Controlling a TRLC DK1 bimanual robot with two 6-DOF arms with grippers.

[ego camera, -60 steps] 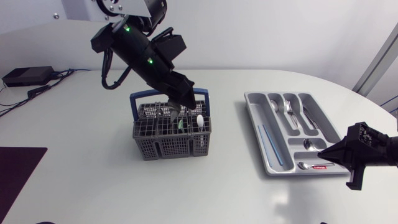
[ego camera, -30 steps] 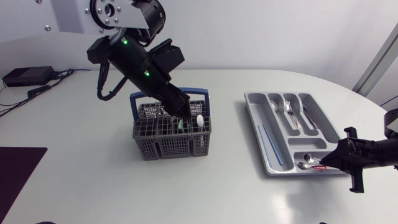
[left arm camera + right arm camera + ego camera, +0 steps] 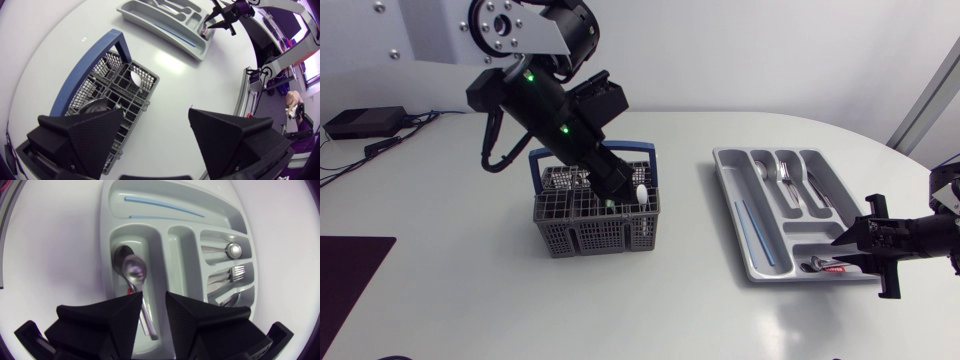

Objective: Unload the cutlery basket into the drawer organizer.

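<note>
Lying in the drawer organizer at lower right, a spoon is judged released under the narrowly parted right gripper, while the wide-open left gripper is held over the cutlery basket at centre, where the next piece must be grasped.

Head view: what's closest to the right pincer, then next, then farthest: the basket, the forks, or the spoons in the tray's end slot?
1. Spoons, in the end slot of the tray, right at the right pincer.
2. Forks, farther along the tray.
3. Basket, mid-table, far left.
</note>
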